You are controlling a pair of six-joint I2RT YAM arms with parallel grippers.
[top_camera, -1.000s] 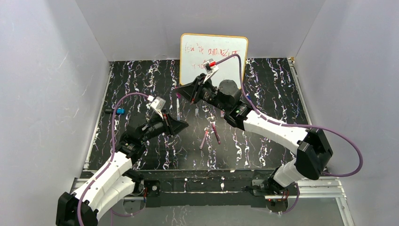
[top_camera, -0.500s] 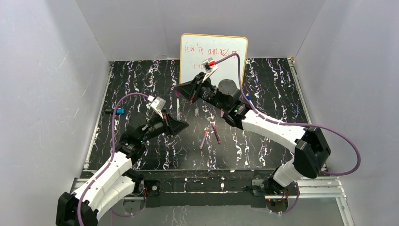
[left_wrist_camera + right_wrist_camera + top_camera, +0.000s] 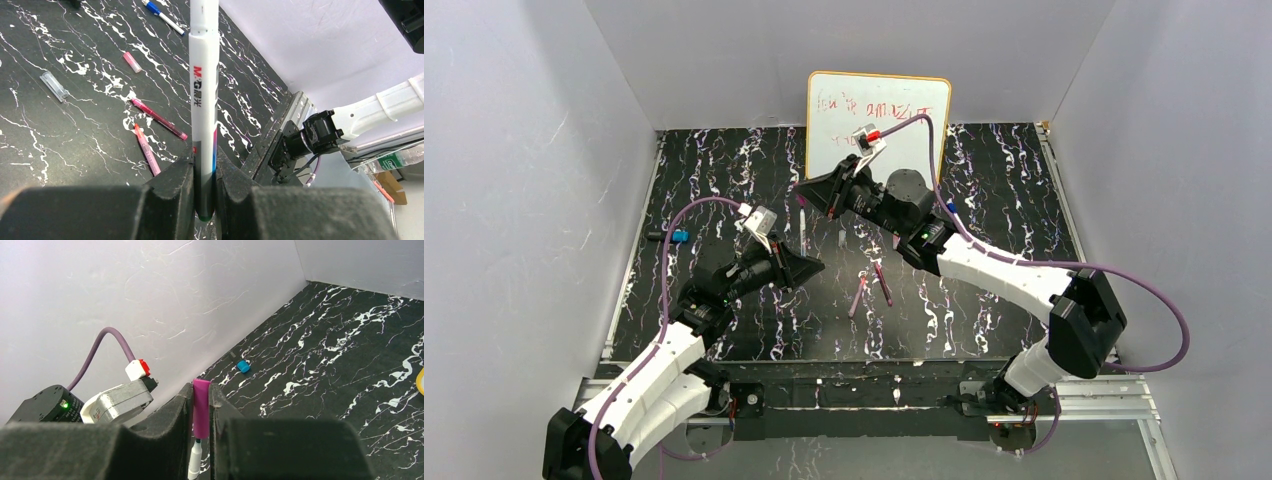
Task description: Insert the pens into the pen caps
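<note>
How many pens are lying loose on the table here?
3: a magenta pen and a pale pink pen close together on the table, and a white pen with a blue end farther back. Others may be hidden.

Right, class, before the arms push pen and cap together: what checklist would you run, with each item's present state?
1. The left gripper clamps the white pen: ok.
2. The right gripper clamps the magenta cap: ok.
3. Pen's tip sits just under the cap, right wrist view: ok.
4. Tip already inside the cap: cannot tell.
5. Cap belongs to this pen: cannot tell.
6. The loose pink pens lie apart from both grippers: ok.
</note>
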